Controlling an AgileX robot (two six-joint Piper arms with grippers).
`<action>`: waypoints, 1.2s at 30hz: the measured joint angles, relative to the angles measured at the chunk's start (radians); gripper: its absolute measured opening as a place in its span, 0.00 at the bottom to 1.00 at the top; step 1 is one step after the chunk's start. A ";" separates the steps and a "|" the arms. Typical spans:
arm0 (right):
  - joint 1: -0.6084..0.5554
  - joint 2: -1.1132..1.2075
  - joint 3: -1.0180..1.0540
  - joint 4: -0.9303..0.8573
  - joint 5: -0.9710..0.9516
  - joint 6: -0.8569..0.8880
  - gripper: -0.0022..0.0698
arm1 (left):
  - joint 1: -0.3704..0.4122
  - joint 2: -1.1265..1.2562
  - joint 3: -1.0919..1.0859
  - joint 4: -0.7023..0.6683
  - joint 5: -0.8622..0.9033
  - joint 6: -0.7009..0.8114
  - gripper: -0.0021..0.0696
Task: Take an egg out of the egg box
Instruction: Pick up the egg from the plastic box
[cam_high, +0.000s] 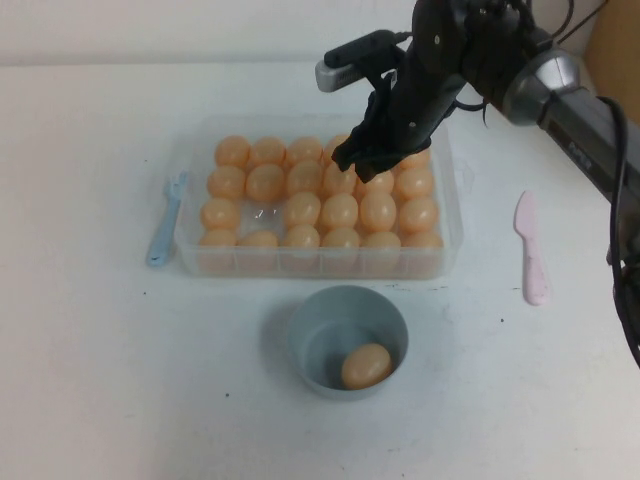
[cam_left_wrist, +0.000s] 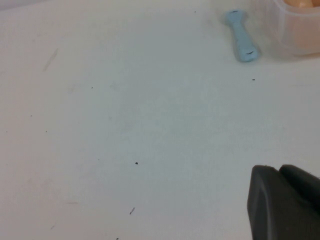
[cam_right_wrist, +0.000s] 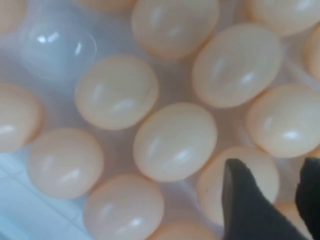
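Your right gripper is over the far rows of the egg box, its fingers apart above the eggs. Packed this tightly, a finger may wedge against a neighbour, or a glossy egg may squirt out. The left gripper hangs over bare table; it is closed.

The right arm reaches in from the far right, its black right gripper pointed steeply down, fingers slightly parted. The dark left gripper hangs low above the table.
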 joint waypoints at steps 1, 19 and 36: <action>0.000 -0.012 -0.006 0.000 0.002 0.000 0.33 | 0.000 0.000 0.000 0.000 0.000 0.000 0.02; 0.013 -0.013 0.106 -0.008 0.010 0.070 0.71 | 0.000 0.000 0.000 0.000 0.000 0.000 0.02; 0.014 0.049 0.106 -0.033 -0.005 0.099 0.70 | 0.000 0.000 0.000 0.000 0.000 0.000 0.02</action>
